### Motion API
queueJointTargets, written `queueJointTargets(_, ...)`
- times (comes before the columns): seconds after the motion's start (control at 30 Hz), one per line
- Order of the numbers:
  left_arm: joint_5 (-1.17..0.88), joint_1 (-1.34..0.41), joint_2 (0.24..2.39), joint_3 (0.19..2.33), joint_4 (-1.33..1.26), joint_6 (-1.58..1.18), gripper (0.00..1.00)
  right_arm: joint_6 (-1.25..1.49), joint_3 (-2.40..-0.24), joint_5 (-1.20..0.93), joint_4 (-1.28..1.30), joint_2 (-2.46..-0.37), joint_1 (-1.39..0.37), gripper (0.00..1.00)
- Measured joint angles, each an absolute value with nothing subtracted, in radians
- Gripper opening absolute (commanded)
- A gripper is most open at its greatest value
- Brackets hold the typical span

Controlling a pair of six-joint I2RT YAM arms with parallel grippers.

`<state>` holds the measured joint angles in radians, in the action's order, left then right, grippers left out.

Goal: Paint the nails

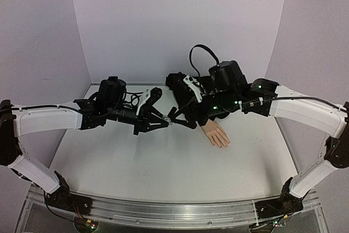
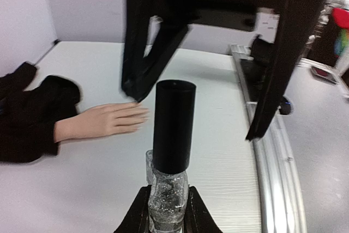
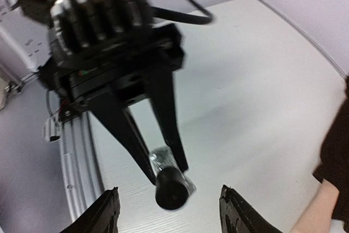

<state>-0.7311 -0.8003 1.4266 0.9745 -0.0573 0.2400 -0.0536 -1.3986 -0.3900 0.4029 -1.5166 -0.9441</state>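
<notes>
The peach mannequin hand (image 1: 217, 133) lies flat on the table, its black sleeve (image 1: 199, 114) toward the back. Its pale nails (image 1: 224, 144) point to the near right, and in the left wrist view the nails (image 2: 143, 114) are blurred. My left gripper (image 1: 168, 123) is shut on a small clear bottle (image 2: 166, 192) with a tall dark cap (image 2: 173, 124), held above the table. My right gripper (image 3: 169, 197) is open. It faces the cap (image 3: 171, 188) end-on, one finger to each side, without touching it. Its fingers (image 2: 143, 64) straddle the cap in the left wrist view.
Black cloth (image 2: 27, 113) bunches behind the mannequin wrist. A metal rail (image 1: 174, 214) runs along the table's near edge, with both arm bases on it. Pale walls close the table at the back and sides. White tabletop (image 1: 163, 167) lies in front of the grippers.
</notes>
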Motion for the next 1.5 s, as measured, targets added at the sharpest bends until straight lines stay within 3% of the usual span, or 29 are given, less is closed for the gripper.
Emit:
queueJointTargets(0.27,-0.241,-0.853,1.463,0.943,-0.186,0.187,0.00,0.264,-1.399,-0.121,0.345,-1.522,-0.939,0.58)
queueJointTargets(0.4,-0.116,-0.882,1.497,0.944,-0.219,0.162,0.00,0.368,-1.450,-0.069,0.328,-1.574,-0.939,0.49)
queueJointTargets(0.6,-0.023,-0.889,1.507,0.944,-0.260,0.134,0.00,0.462,-1.525,-0.025,0.319,-1.662,-0.939,0.44)
queueJointTargets(0.9,0.004,-0.894,1.507,0.944,-0.275,0.128,0.00,0.512,-1.617,-0.043,0.314,-1.771,-0.939,0.29)
queueJointTargets(1.23,0.003,-0.895,1.504,0.944,-0.274,0.121,0.00,0.497,-1.634,-0.042,0.323,-1.788,-0.930,0.01)
queueJointTargets(1.4,-0.122,-0.869,1.464,0.909,-0.270,0.125,0.00,0.383,-1.618,-0.156,0.322,-1.774,-0.919,0.00)
queueJointTargets(1.5,-0.335,-0.839,1.391,0.838,-0.274,0.126,0.00,0.259,-1.560,-0.379,0.318,-1.727,-0.901,0.10)
